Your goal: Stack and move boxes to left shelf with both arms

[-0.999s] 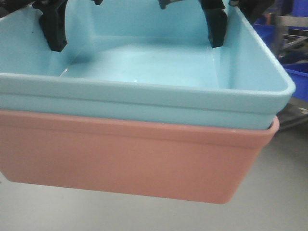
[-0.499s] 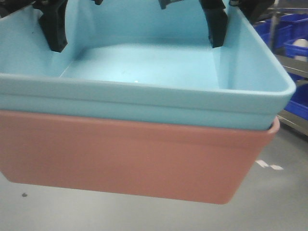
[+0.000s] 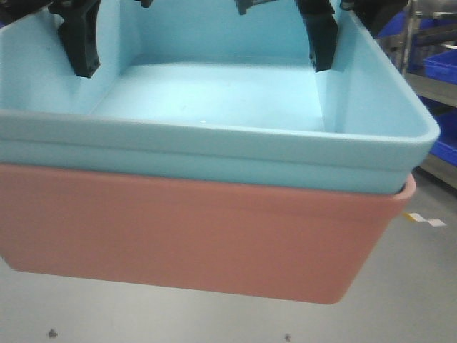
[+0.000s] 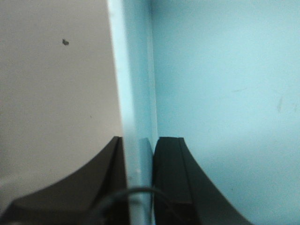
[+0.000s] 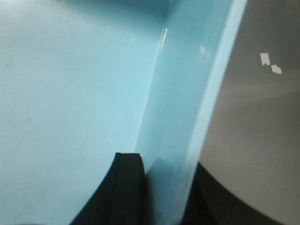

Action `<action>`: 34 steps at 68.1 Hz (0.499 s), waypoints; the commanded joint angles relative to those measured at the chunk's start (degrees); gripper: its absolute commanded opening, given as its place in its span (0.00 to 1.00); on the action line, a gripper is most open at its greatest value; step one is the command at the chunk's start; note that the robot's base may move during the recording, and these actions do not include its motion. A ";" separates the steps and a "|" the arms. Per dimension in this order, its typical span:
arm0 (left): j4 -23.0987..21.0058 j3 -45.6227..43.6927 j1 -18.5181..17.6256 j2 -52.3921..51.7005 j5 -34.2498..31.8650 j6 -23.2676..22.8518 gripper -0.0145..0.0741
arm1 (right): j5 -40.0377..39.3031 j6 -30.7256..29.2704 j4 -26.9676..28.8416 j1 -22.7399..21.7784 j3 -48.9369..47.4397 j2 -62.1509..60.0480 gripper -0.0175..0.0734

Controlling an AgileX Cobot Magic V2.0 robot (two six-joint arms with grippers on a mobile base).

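**A:** What is nearest in the front view?

**B:** The pink box (image 3: 186, 236). Its long wall fills the lower half of the frame. The light blue box (image 3: 214, 146) is nested inside it, and the blue rim lies just above the pink rim. Both are in the air, with grey floor (image 3: 400, 307) under them.

**A:** And the left gripper (image 4: 138, 185), how is it?

**B:** In the left wrist view it is closed onto the side wall of the light blue box. One black finger (image 4: 171, 178) presses the inner face and the other is on the outer face, with the wall between them. In the front view the inner finger (image 3: 80, 46) hangs at the upper left of the frame.

**A:** The right gripper (image 5: 166, 190)?

**B:** The same on the opposite wall: it pinches the blue wall from both sides (the outer finger shows only as a dark shape at the lower right of the right wrist view). Its inner finger (image 3: 323, 39) is at the upper middle of the front view. The pink box does not appear in either wrist view.

**A:** What is farther behind?

**B:** White tape marks (image 3: 427, 220) on the floor at the right edge. Beyond them, at the upper right, there is a steel rack (image 3: 432, 89) with dark blue bins (image 3: 444, 66).
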 commanded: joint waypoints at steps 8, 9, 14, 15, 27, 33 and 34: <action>-7.87 -2.71 -2.68 -2.55 -15.05 0.68 0.15 | -14.70 -0.80 2.59 2.01 -2.90 -1.97 0.25; -7.87 -2.71 -2.68 -2.55 -15.05 0.68 0.15 | -14.70 -0.80 2.59 2.01 -2.90 -1.97 0.25; -7.87 -2.71 -2.68 -2.55 -15.05 0.68 0.15 | -14.70 -0.80 2.59 2.01 -2.90 -1.97 0.25; -7.87 -2.71 -2.68 -2.55 -15.05 0.68 0.15 | -14.70 -0.80 2.59 2.01 -2.90 -1.97 0.25; -7.87 -2.71 -2.68 -2.55 -15.05 0.68 0.15 | -14.62 -0.80 2.59 2.01 -2.90 -1.97 0.25; -7.87 -2.71 -2.68 -2.55 -15.05 0.68 0.15 | -14.58 -0.80 2.59 2.01 -2.90 -1.97 0.25; -7.87 -2.71 -2.68 -2.55 -15.05 0.68 0.15 | -14.58 -0.80 2.59 2.01 -2.90 -1.97 0.25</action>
